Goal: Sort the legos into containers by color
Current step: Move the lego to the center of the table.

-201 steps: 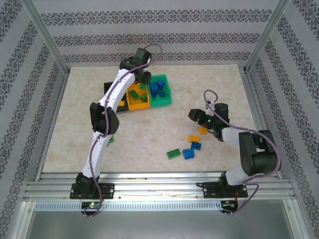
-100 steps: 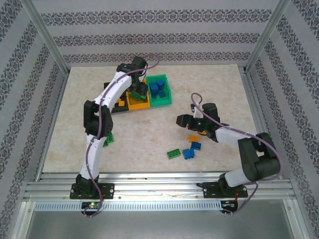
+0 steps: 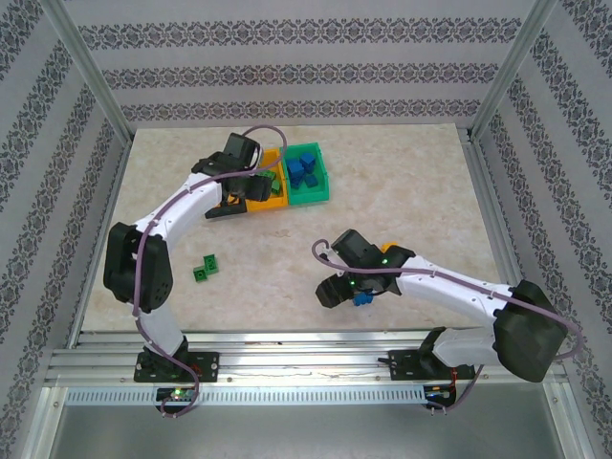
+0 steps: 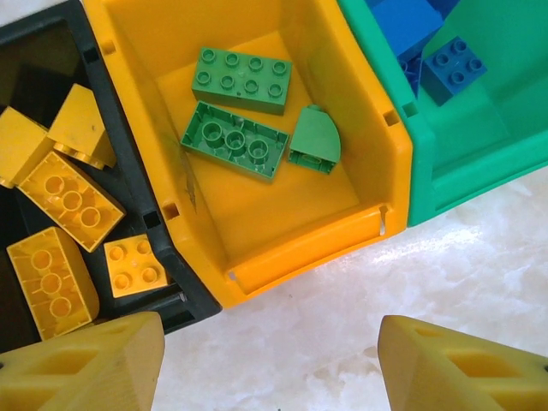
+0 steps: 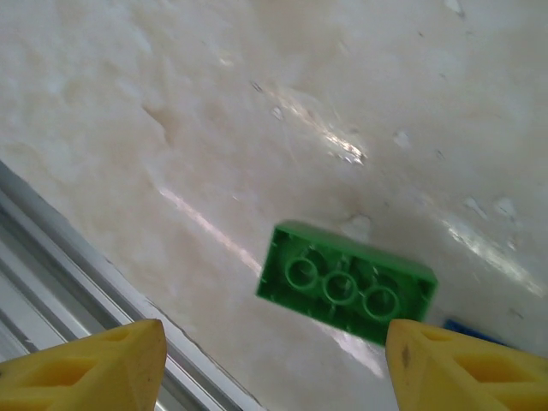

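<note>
Green lego (image 5: 347, 282) upside down below wide right pincer (image 5: 274, 368), left pincer (image 4: 272, 364) wide by yellow-orange bin (image 4: 300, 253).

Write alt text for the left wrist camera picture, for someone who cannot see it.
Three joined bins seen from above: a black bin holding yellow legos, a yellow-orange bin holding three green legos, and a green bin holding blue legos. The left gripper, yellow fingertips spread open, hangs over the pale table.

Beige marbled tabletop (image 3: 402, 163) — patterned striped walls (image 3: 306, 38) around, aluminium rails (image 3: 306, 356) along near edge.
</note>
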Robot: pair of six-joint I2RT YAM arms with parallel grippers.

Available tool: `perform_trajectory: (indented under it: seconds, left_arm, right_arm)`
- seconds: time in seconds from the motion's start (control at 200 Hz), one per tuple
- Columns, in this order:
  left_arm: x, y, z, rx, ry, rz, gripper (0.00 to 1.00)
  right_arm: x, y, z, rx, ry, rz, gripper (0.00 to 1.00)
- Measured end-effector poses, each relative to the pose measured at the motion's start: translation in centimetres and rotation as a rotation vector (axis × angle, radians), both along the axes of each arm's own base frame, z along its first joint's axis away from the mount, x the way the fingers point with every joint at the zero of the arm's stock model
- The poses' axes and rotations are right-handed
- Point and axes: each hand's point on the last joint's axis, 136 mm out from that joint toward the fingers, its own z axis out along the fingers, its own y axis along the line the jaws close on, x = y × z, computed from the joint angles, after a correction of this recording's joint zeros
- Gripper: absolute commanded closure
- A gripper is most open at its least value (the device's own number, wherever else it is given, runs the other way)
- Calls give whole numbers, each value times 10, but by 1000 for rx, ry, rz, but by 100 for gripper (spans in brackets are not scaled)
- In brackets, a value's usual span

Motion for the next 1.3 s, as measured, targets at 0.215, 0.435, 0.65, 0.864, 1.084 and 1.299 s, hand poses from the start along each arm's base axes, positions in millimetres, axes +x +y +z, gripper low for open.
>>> perform_trajectory:
  seconds: [0.215, 0.435, 0.65, 0.864, 1.084, 1.299]
  left_arm:
    - [-13, 7, -17, 3, 19, 22, 28]
    - [-17, 19, -20, -24, 21, 72, 27]
    - [-27, 23, -31, -70, 53, 94, 27]
    - [-30, 22, -33, -96, 60, 95, 27]
    - [-38, 24, -28, -103, 50, 94, 27]
    - [-39, 29, -29, -111, 53, 111, 27]
  right_arm:
    - [-21, 5, -15, -38, 64, 13, 32]
    - [-33, 6, -56, -89, 153, -34, 32]
    - [-20, 13, -63, -160, 197, -72, 32]
    - [-1, 27, -61, -191, 252, -69, 32]
    - [69, 81, -25, 49, 9, -51, 32]
    - [79, 68, -26, 64, -28, -108, 30]
